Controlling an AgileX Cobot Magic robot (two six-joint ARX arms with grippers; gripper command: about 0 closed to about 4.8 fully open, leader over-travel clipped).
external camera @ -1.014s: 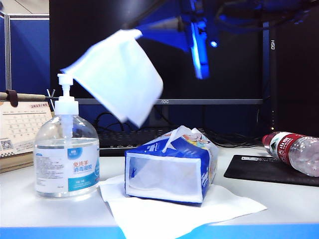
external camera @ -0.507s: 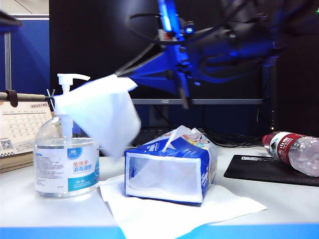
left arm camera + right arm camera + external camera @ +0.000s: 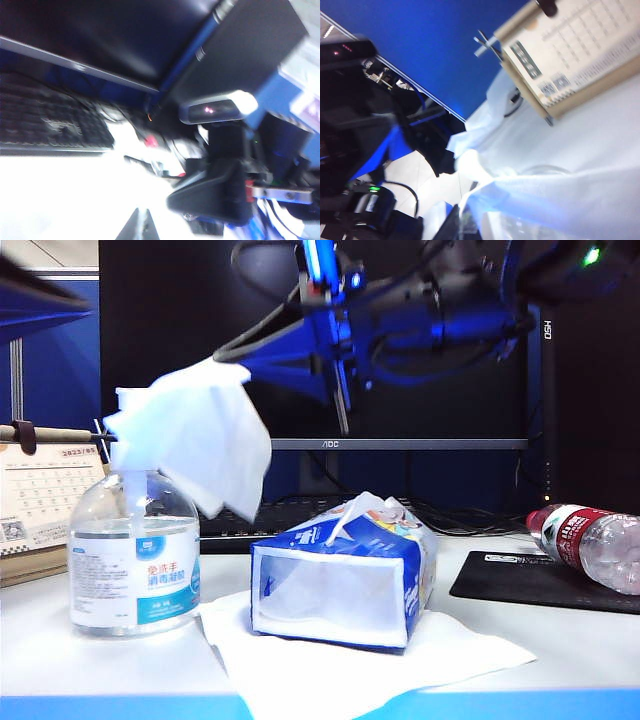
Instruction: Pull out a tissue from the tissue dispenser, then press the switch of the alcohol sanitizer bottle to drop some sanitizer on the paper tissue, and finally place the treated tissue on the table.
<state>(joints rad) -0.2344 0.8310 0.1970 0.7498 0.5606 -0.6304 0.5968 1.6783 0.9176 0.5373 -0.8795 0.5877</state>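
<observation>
My right gripper (image 3: 236, 360) reaches across to the left and is shut on a corner of the white tissue (image 3: 192, 435). The tissue hangs in front of the top of the alcohol sanitizer bottle (image 3: 135, 565) and covers most of the switch (image 3: 124, 396). In the right wrist view the gripper (image 3: 463, 226) pinches the tissue (image 3: 560, 195), which spreads over the bottle's clear shoulder (image 3: 545, 171). The blue tissue dispenser (image 3: 340, 580) lies at the middle of the table (image 3: 80, 665). My left gripper (image 3: 141, 227) is shut and empty above the white table.
A larger white sheet (image 3: 350, 665) lies under the dispenser. A calendar (image 3: 40, 505) stands at the far left. At the right a red-labelled water bottle (image 3: 590, 540) lies on a black mat (image 3: 520, 582). Monitor and keyboard (image 3: 250, 515) are behind. A dark arm shape (image 3: 35, 295) hangs at the upper left.
The right gripper has carried the tissue down and left, so it now hangs in front of the pump. A dark arm shape has come in at the upper left.
</observation>
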